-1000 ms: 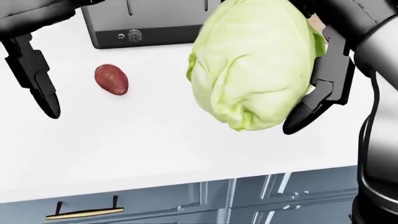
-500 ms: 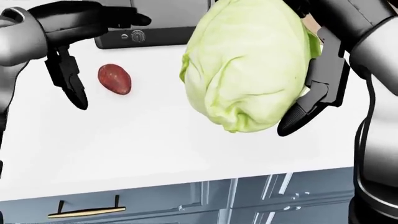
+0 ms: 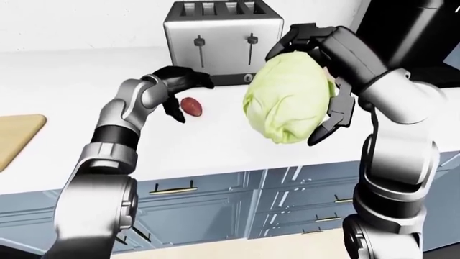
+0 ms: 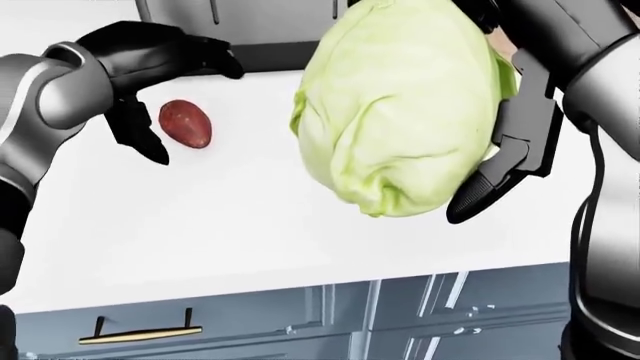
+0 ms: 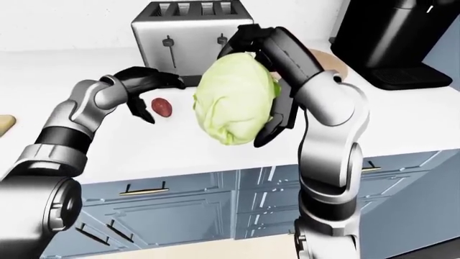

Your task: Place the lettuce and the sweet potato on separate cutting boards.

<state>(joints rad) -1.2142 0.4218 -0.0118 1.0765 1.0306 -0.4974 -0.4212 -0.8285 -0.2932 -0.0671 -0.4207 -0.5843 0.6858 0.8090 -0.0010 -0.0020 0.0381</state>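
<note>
on the white counter [image 3: 215,145], a four-slot toaster [image 3: 214,40] stands at the top of the left-eye view, and a black appliance [image 5: 388,40] at the right-eye view's top right is cut off by the frame. above the counter the right hand [image 3: 316,81] grasps the lettuce [image 3: 286,103], fingers wrapped round its top and far side, mostly hidden behind the leaves. only a corner of a cutting board [image 3: 15,140] shows at the left edge. the left hand [image 3: 176,91] hangs with fingers spread, unclenched, just beside the sweet potato [image 3: 192,106] lying on the counter.
</note>
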